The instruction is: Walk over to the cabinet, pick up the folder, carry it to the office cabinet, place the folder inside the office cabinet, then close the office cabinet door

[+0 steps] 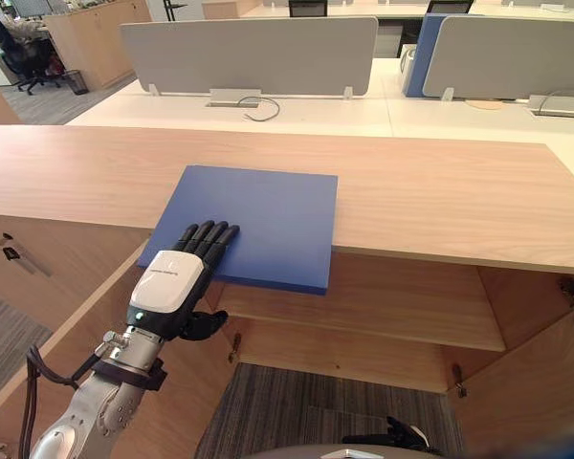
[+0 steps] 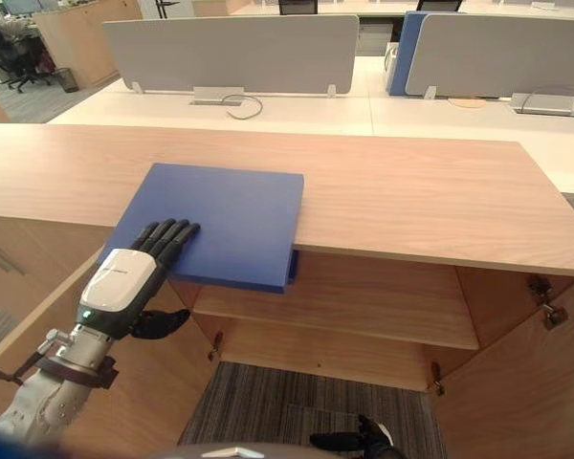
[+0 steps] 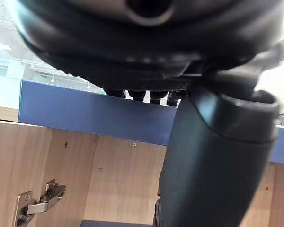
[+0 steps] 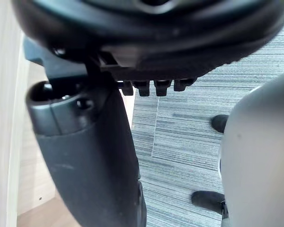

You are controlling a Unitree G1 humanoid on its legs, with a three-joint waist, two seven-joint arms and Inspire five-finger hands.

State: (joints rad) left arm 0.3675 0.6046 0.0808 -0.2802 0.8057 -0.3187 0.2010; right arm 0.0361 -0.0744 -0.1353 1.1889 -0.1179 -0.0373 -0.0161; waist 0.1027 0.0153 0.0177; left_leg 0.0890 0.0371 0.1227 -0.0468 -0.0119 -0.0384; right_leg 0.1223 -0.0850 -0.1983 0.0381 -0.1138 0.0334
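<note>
A flat blue folder (image 1: 258,225) lies on the wooden cabinet top (image 1: 440,191), with its near edge jutting out over the open compartment. My left hand (image 1: 167,287) is at the folder's near left corner. Its straight fingers (image 1: 210,239) rest on the upper face, while the thumb (image 1: 206,325) sits below the overhanging edge with a gap to it. In the left wrist view, the folder's edge (image 3: 85,116) runs between the fingers and the thumb. My right hand (image 4: 90,156) hangs low over the carpet, relaxed and holding nothing.
Below the top, the cabinet stands open with an inner shelf (image 1: 383,320) with something blue on it. Its doors are swung out at left (image 1: 38,277) and right (image 1: 545,382). White desks with grey dividers (image 1: 249,53) stand behind. Grey carpet (image 1: 297,411) lies in front.
</note>
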